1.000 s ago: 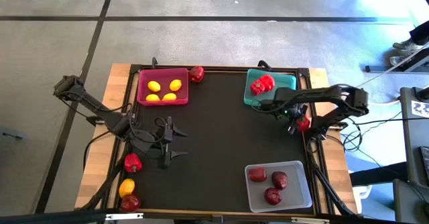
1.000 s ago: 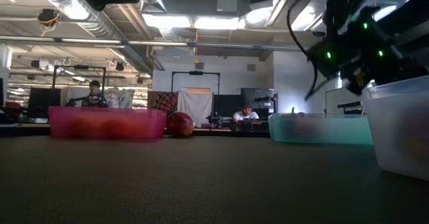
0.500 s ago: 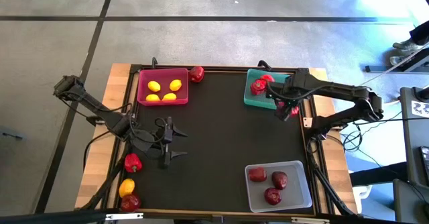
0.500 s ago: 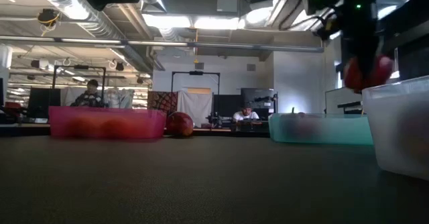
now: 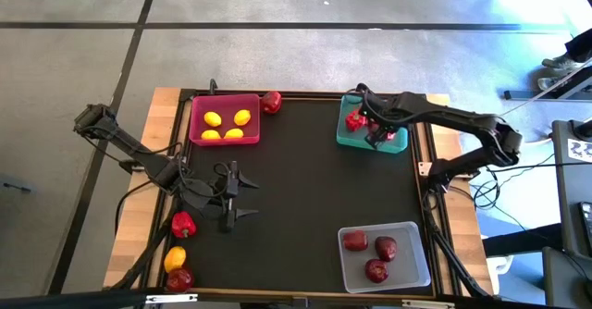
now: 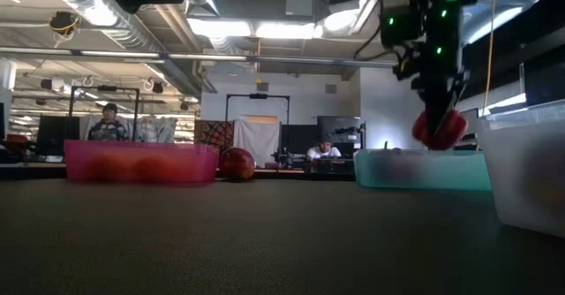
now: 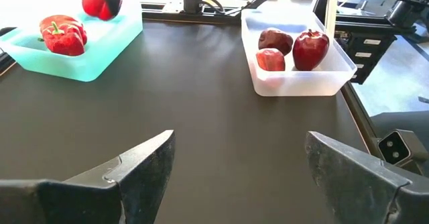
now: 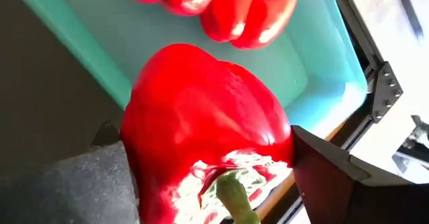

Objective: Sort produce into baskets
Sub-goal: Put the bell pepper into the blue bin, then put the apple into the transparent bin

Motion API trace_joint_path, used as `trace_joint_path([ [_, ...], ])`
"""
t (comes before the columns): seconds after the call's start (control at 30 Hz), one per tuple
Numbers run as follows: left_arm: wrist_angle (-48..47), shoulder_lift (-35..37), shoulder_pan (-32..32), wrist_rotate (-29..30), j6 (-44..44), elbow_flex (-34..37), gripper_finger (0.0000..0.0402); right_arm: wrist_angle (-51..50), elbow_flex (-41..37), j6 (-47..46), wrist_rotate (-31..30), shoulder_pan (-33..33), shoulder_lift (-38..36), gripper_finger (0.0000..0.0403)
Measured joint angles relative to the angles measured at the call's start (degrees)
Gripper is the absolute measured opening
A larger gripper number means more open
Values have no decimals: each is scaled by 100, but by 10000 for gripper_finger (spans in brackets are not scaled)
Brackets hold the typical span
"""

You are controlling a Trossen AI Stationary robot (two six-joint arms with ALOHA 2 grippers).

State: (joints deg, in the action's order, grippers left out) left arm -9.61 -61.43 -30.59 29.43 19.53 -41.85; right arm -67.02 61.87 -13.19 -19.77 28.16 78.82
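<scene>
My right gripper (image 5: 381,135) is shut on a bright red pepper (image 8: 208,123) and hangs over the teal tray (image 5: 356,139) at the table's far right. The tray holds other red peppers (image 7: 64,36). My left gripper (image 5: 231,200) is open and empty over the mat left of centre. The pink tray (image 5: 225,139) holds four yellow lemons. The clear tray (image 5: 407,277) holds three dark red apples. An apple (image 5: 271,102) lies beside the pink tray. A pepper (image 5: 183,224), a lemon (image 5: 174,258) and an apple (image 5: 179,278) lie at the near left. My right gripper pinches the pepper between its two fingers (image 8: 87,184), on opposite sides of its body (image 8: 144,163) near the green stem (image 8: 234,190). The fingers come from above, pointing down. The pepper hangs stem up, lifted clear above the teal tray (image 6: 424,170).
The three trays stand at the far left, far right and near right of the black mat, with open mat between them. Wooden table edges run along both sides. Beyond the table, people sit in the room.
My right gripper has carried the red pepper from the table's right edge toward the far edge and leftward, and now stands over the teal tray. The pepper stays clear of the table in the shut fingers.
</scene>
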Motion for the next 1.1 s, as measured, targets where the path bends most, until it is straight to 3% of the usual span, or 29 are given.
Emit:
trace_joint_path([
  [0.23,0,0,0,0,0,0,327,599,-270,341,403,591,465,221],
  [0.53,-2,0,-2,0,-124,0,327,986,-285,640,484,639,910,227],
  [0.87,-1,0,-2,0,-1,0,327,909,-285,640,147,639,921,344],
  [1.1,0,0,62,113,174,0,327,564,-219,749,246,636,651,383],
])
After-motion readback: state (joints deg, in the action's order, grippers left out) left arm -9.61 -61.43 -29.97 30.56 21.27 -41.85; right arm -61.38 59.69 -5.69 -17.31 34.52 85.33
